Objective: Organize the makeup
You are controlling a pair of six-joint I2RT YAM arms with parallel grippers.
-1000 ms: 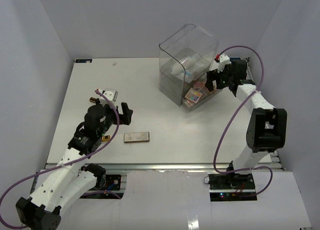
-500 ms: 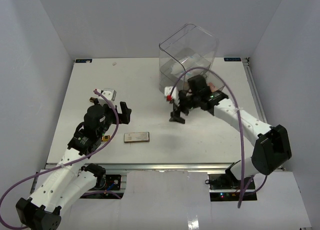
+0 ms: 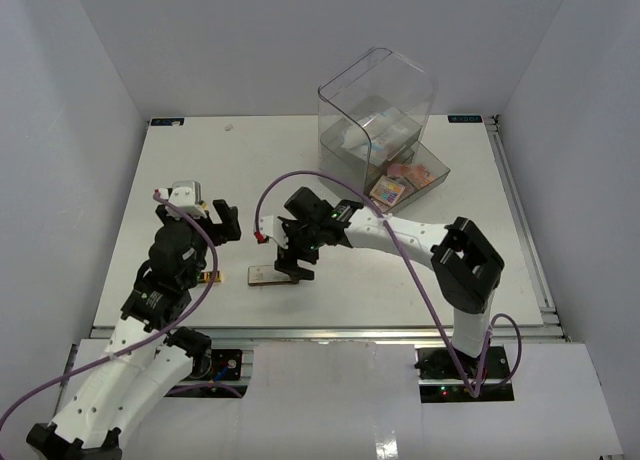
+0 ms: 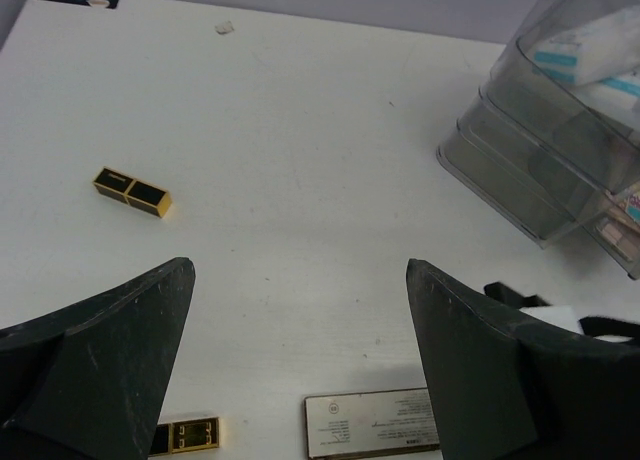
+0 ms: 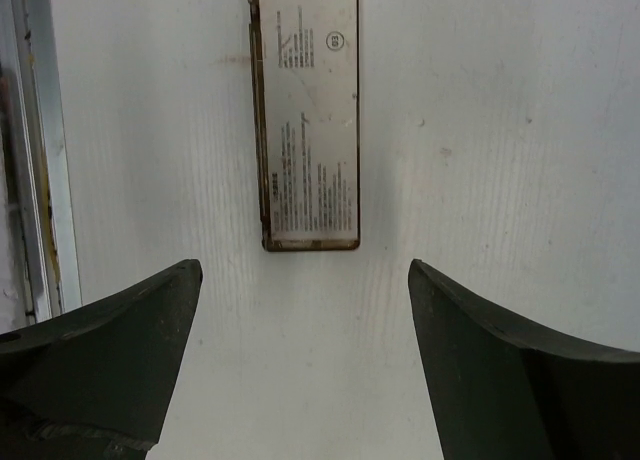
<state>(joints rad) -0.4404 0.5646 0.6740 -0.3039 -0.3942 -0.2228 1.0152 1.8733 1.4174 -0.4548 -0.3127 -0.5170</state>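
The grey compact (image 3: 262,276) (image 4: 375,422) (image 5: 307,115) lies flat near the table's front edge. My right gripper (image 3: 286,258) (image 5: 305,265) hovers open just right of it; the compact lies ahead of the fingertips, not between them. My left gripper (image 3: 197,215) (image 4: 300,265) is held wide open above the table with nothing in it. A black-gold tube (image 4: 133,190) lies on the left, and a small gold-black piece (image 3: 210,277) (image 4: 190,435) rests left of the compact. Eyeshadow palettes (image 3: 388,188) and white-and-blue packets (image 4: 590,65) sit inside the drawer box.
The tall clear plastic drawer box (image 3: 375,120) (image 4: 560,130) stands at the back right, its bottom drawer (image 3: 425,175) pulled open. A metal rail (image 5: 35,150) runs along the table's near edge. The right arm (image 3: 400,235) stretches across the table's middle.
My right arm has swung from the drawer box leftward across the table to the grey compact. My left gripper has drawn back to the left.
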